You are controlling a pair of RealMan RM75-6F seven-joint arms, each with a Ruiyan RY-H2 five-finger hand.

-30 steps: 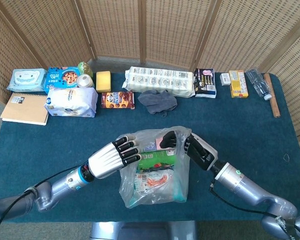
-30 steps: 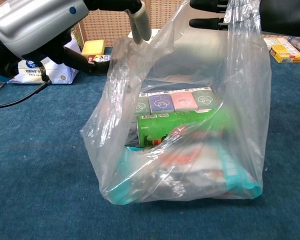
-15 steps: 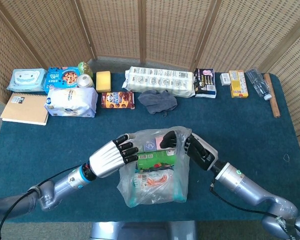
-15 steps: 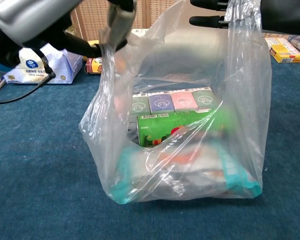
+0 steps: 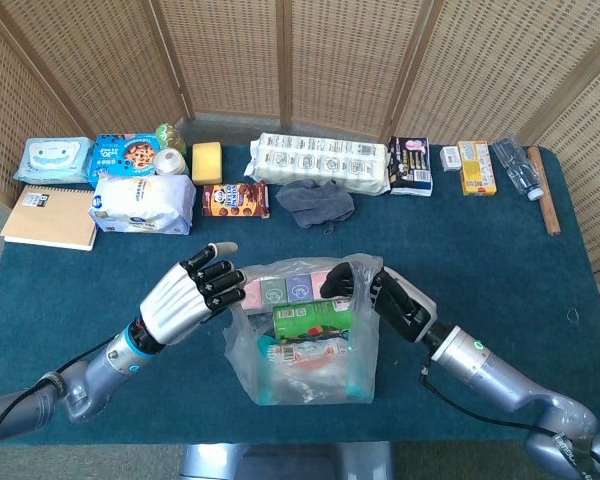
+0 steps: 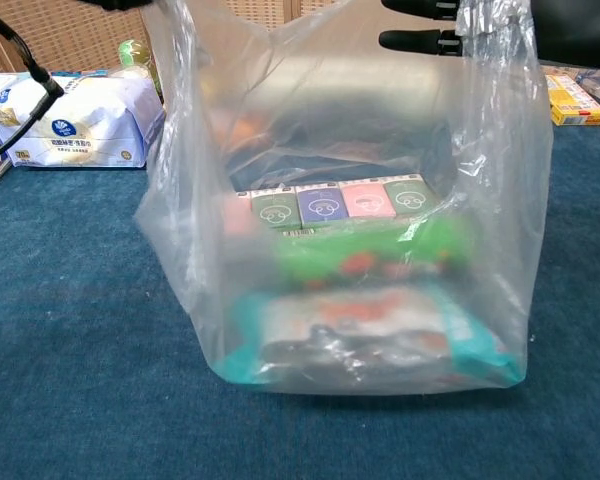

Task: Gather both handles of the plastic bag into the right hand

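the plastic bag [image 5: 305,335] is sitting low centre of the head view, full of packets, mouth gaping. the right hand [image 5: 365,285] is pinching the bag's right handle up at the rim, fingers closed on the film; in the chest view its dark fingertips are showing top right. the left hand [image 5: 192,295] is holding up the bag's left rim, but the left handle itself is not clearly showing.

likely risks: the bag's left side is drawn up taut to the left hand, but the grab may be catching only the sidewall. pulling the film across could be tipping the bag or tugging the right handle out of its pinch, since the film is thin and slippery.

the blue table cloth [image 5: 480,260] is lying under everything. further up, groceries are lining the far edge: a tissue pack [image 5: 142,204] upper left, a grey cloth [image 5: 315,203] centre, a yellow box [image 5: 477,167] upper right. wicker screens [image 5: 350,60] are closing off the back.
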